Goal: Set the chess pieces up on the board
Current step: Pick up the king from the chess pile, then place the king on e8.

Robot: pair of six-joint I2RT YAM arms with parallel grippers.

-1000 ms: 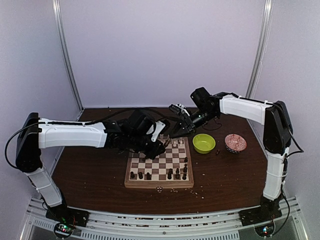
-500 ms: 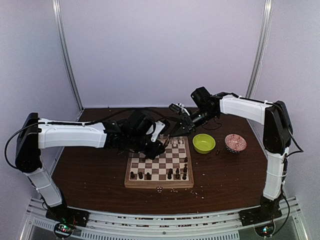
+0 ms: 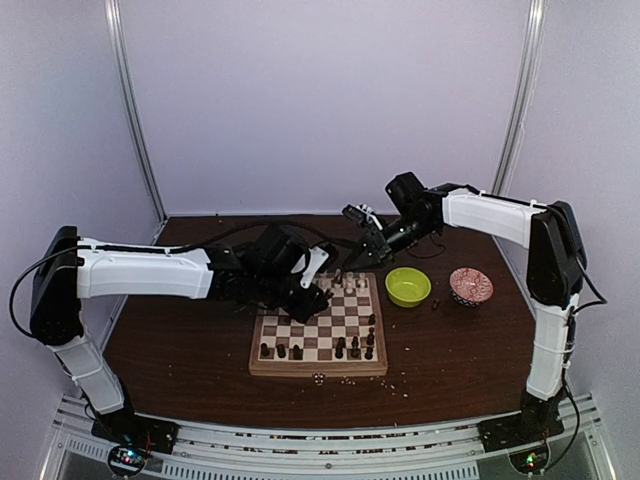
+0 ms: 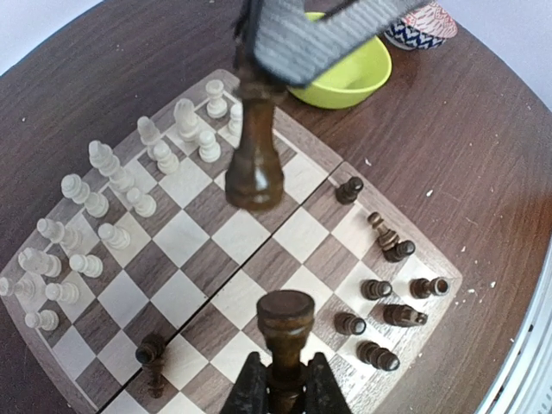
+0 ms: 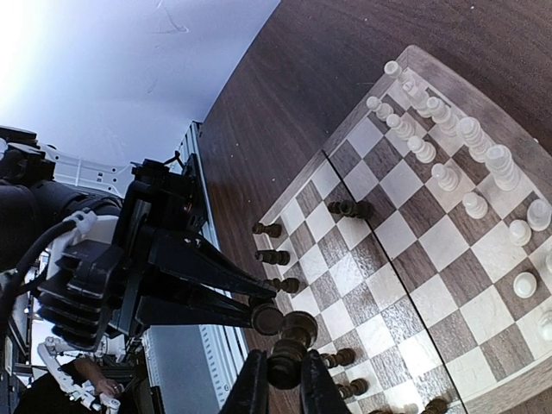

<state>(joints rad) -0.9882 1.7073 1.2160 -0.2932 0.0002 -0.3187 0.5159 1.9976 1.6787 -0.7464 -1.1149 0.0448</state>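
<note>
Left hand (image 4: 280,384) — dark piece (image 4: 285,321) in grip

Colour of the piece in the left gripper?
Dark brown piece, left gripper; clearest in left wrist view.

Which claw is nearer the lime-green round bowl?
Right. The right claw, gripping a dark brown chess piece, is at the wooden chessboard's edge beside the lime-green round bowl; the left claw, also holding one, is farther off, to the left of the right one.

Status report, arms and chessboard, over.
Left gripper shut on dark piece. Right gripper shut on second dark piece, both over board. White pieces lined up; other dark pieces scattered. Grippers close together.
</note>
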